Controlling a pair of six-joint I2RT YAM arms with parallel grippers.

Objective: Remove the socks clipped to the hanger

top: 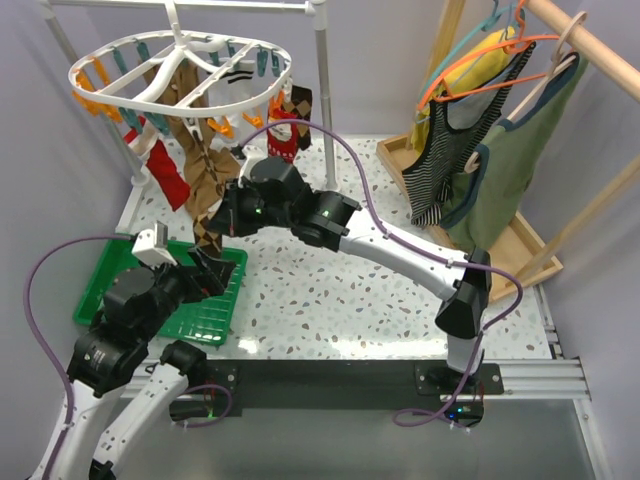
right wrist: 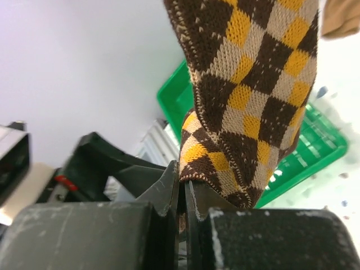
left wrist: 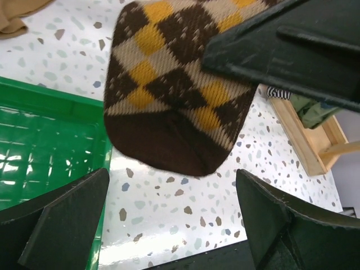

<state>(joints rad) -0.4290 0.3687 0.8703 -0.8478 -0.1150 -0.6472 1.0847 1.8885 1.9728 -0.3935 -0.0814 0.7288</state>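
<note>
The white oval hanger (top: 180, 70) hangs at the back left with orange and teal clips. Clipped to it are a red sock (top: 165, 172), a brown argyle sock (top: 208, 185), a white black-striped sock (top: 237, 80) and others. My right gripper (top: 218, 215) is shut on the argyle sock's lower part; in the right wrist view the jaws (right wrist: 184, 188) pinch a fold of the sock (right wrist: 253, 95). My left gripper (top: 205, 268) is open and empty just below. In the left wrist view its fingers (left wrist: 62, 225) frame bare table under the sock's toe (left wrist: 163, 107).
A green tray (top: 165, 290) lies at the front left under the left gripper. A wooden rack (top: 520, 120) at the right holds a striped tank top (top: 455, 150) and a green garment on coloured hangers. A tan sock (left wrist: 14, 17) hangs nearby.
</note>
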